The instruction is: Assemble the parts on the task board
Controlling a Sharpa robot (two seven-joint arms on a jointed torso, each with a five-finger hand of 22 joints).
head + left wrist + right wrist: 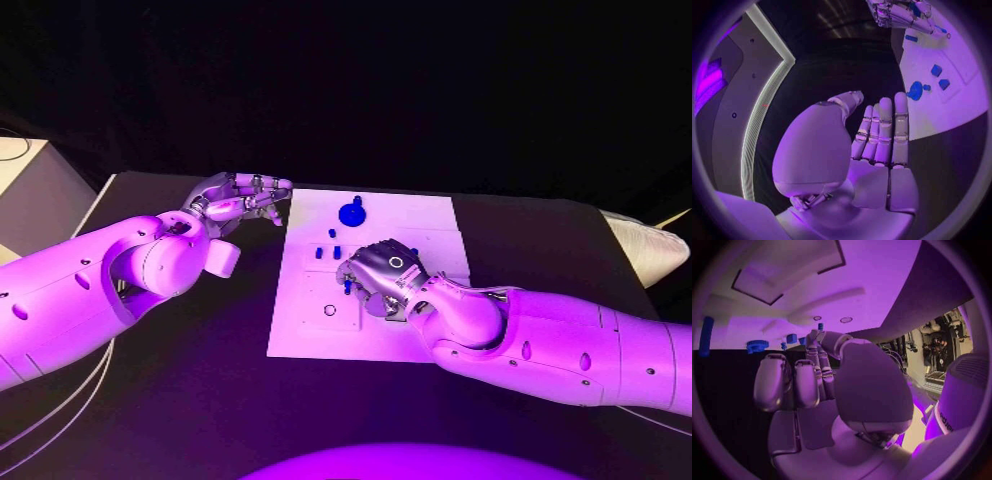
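White task board (418, 215) on a black table (188, 400). Blue parts (352, 212) sit toward its 12 o'clock edge. Silver hands, white arms.

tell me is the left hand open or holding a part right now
Open. The left hand has its fingers partly curled with nothing between them, hovering beside the task board rather than over it.

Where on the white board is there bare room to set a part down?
The task board is bare at its far right corner, beside the round blue part, and along its near left corner. It is crowded mid-board, where small blue parts lie beside the right hand.
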